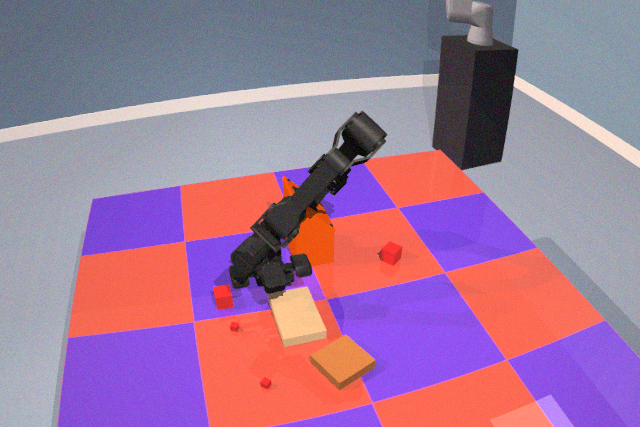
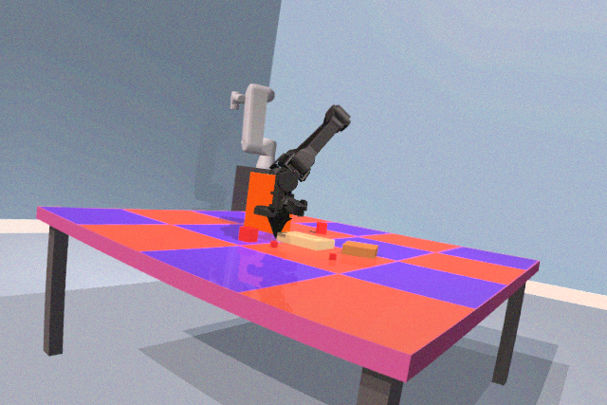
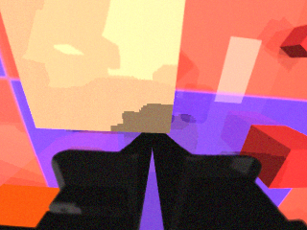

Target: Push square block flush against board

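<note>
The board [image 1: 297,316] [image 2: 306,240] [image 3: 106,62] is a pale tan flat rectangle lying near the middle of the checkered table [image 1: 134,375]. The square block [image 1: 342,360] [image 2: 359,248] is orange-brown and flat. It lies just past the board's near end, turned at an angle to it, with no side flush against it. My gripper [image 1: 276,289] [image 2: 278,233] [image 3: 153,130] is shut and empty. Its tips point down at table height right at the board's far end. I cannot tell whether they touch the board.
An upright orange panel [image 1: 312,238] [image 2: 257,199] stands behind my arm. A red cube [image 1: 223,296] [image 3: 273,153] lies left of the gripper, another red cube [image 1: 391,252] to the right. Small red cubes [image 1: 234,326] [image 1: 265,382] lie left of the board. A black pedestal [image 1: 473,102] stands beyond the table.
</note>
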Robot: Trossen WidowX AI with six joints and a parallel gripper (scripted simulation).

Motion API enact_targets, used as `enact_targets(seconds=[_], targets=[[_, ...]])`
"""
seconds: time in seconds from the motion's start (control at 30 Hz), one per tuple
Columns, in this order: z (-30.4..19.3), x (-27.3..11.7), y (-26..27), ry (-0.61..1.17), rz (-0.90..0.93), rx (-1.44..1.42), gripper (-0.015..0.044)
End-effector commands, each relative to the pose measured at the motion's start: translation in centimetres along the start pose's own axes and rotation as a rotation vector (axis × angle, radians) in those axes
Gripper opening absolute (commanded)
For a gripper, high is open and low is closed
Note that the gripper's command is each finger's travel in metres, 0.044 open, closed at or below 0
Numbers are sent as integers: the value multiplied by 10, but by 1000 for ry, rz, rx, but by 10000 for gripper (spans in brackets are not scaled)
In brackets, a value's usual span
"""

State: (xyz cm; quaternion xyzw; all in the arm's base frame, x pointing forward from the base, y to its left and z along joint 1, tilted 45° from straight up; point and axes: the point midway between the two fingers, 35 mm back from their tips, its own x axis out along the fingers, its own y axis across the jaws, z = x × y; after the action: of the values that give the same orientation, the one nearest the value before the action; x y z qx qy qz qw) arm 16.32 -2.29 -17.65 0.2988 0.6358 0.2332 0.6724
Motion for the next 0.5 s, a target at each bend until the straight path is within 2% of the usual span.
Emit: enact_targets(seconds=[0.0,0.47], targets=[[10,-1,-2,-10,-1,0,0],[31,-1,-2,-10,-2,0,0]])
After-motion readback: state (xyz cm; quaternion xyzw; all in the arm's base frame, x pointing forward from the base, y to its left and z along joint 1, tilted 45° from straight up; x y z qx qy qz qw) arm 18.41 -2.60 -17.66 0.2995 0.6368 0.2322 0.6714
